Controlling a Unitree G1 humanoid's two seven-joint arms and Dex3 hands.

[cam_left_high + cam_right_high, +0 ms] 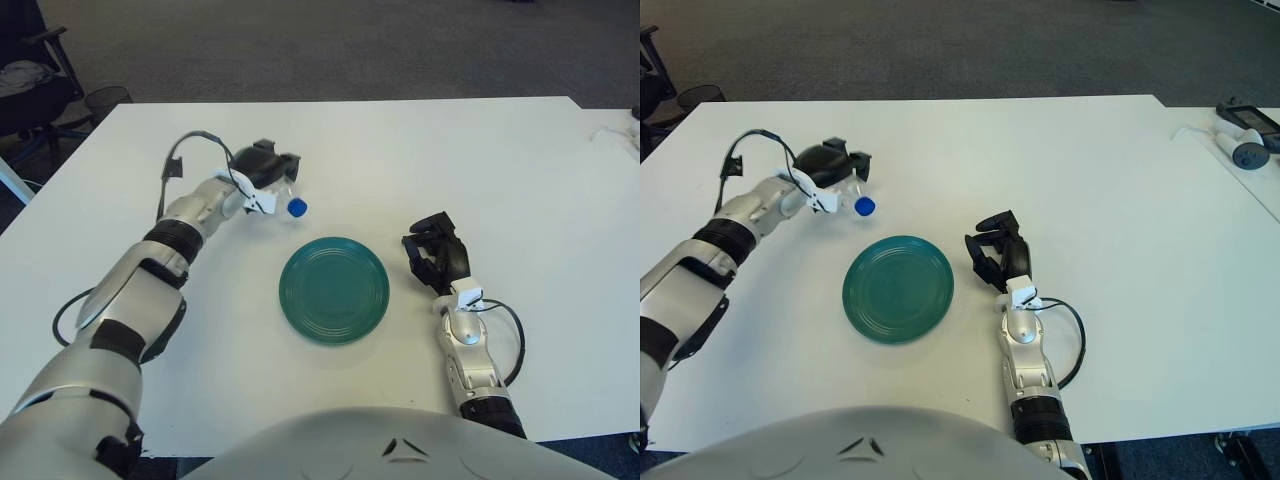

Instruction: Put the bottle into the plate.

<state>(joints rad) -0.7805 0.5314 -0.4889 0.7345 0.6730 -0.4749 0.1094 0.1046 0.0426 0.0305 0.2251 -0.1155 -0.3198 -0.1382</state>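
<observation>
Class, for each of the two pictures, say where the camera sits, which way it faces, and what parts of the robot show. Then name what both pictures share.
Left eye view: on the head, facing forward and down at the white table; shows both arms and the torso at the bottom edge.
Right eye view: same head, slightly to the right, same aim; also shows a device at the far right edge.
Shared: left robot hand holding the bottle, green plate, idle right robot hand right of the plate.

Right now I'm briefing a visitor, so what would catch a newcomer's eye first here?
The teal plate at the middle of the white table. Up-left of it, the left hand grips a clear bottle with a blue cap. The right hand shows right of the plate.
</observation>
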